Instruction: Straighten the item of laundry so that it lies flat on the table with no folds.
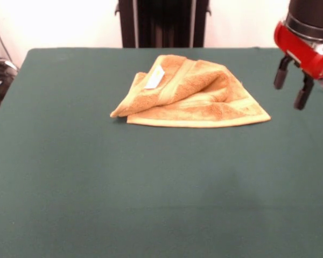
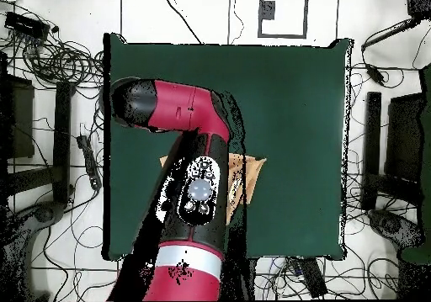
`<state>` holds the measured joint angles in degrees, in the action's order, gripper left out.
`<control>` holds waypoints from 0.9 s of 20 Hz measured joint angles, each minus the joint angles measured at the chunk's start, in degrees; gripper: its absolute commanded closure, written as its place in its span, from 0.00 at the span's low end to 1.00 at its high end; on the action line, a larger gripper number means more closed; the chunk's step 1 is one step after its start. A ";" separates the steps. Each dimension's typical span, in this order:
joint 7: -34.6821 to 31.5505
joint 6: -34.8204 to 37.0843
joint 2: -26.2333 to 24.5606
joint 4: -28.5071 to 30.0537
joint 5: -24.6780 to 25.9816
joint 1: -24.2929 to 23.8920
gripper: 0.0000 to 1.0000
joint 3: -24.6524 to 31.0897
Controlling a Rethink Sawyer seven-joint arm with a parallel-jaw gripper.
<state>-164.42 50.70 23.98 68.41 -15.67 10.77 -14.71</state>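
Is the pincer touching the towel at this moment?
Apart. The front view shows the open pincer hanging off to the side of the towel, with bare green table between them.

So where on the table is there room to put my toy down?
The table is bare across the whole near part in front of the towel, and wide on its left. The right is tighter: the open gripper hangs beside the towel there. From above, the arm hides most of the towel.
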 measured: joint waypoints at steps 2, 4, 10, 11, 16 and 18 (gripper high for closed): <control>0.00 0.00 0.01 0.22 0.00 -0.32 0.00 0.00; 0.00 0.00 -0.01 0.32 0.01 -0.54 0.00 0.00; 0.00 0.00 -0.12 0.34 0.18 -1.77 0.00 -0.01; 0.00 0.00 -0.11 0.39 0.14 -1.90 0.00 -0.01; 0.00 0.01 -0.14 1.10 -0.38 -1.93 0.00 -0.48; 0.00 0.00 -0.17 1.10 -0.39 -1.71 0.00 -0.76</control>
<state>-164.42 50.70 23.81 69.51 -16.06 9.07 -15.48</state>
